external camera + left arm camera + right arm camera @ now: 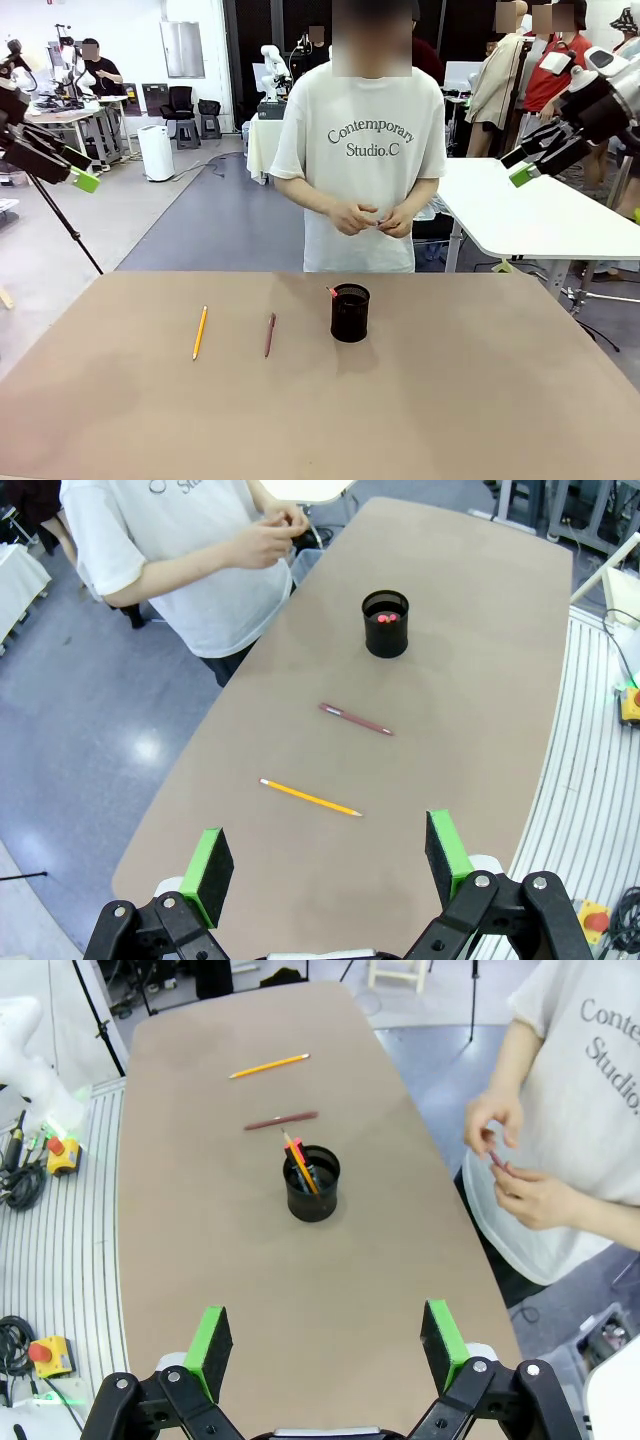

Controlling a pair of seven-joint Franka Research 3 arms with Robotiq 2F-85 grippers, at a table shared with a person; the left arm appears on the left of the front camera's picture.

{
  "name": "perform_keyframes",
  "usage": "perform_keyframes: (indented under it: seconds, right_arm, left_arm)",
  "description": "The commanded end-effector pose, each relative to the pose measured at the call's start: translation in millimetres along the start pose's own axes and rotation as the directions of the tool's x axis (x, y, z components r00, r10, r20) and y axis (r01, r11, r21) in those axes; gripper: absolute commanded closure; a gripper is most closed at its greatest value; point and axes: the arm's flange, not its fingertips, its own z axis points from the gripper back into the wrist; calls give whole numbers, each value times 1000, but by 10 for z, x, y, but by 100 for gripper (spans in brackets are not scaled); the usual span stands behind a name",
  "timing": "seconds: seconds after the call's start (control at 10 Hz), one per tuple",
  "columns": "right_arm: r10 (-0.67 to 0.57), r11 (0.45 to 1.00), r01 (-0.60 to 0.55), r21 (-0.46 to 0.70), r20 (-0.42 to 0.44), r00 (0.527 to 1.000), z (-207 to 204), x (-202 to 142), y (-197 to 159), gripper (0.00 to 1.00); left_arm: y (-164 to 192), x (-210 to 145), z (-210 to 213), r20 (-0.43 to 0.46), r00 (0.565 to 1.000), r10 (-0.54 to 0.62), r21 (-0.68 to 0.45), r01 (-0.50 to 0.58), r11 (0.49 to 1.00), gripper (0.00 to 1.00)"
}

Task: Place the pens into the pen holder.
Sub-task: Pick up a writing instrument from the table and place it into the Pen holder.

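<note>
1. Both claws are released, jaws wide and gripping nothing. The left claw [72, 168] hangs high and far to the left of the pen holder [350, 313], and the right claw [517, 167] hangs high and far to its right, both well clear of the worktop [480, 400]
2. The pen holder stands upright with its mouth open. A red-tipped stick [300, 1165] leans inside it against the rim, as long things do in a short cup
3. The yellow pen [200, 333] lies flat well to the left of the pen holder. The reddish-brown pen [270, 335] lies flat between the two, touching neither. The gap should give my jaws room to straddle either one
4. The person's hands [372, 217] are held together beyond the pen holder, off the worktop. They hold something small that I cannot identify, and I judge they are keeping out of my reach
5. Neither loose pen is in yet. I judge the left arm should take them, since both lie on its side of the pen holder
</note>
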Motion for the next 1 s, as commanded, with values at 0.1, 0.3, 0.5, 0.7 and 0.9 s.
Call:
perform_keyframes:
  seconds: [0.1,0.3,0.5,0.7,0.9]
  right_arm:
    - [-4,1000,4,-2,0,1000,16,15,1,0]
    - [-4,1000,4,-2,0,1000,16,15,1,0]
    - [-4,1000,4,-2,0,1000,16,15,1,0]
    - [-4,1000,4,-2,0,1000,16,15,1,0]
    - [-4,1000,4,-2,0,1000,16,15,1,0]
  left_arm:
    - [0,0,0,0,1000,0,0,0,1000,0]
    - [-21,195,-199,-228,960,164,202,-118,972,0]
    - [61,134,-563,-304,914,270,296,-179,938,0]
    - [20,57,-976,-273,888,369,376,-254,891,0]
    - [-48,-20,-1290,-289,867,405,467,-242,851,0]
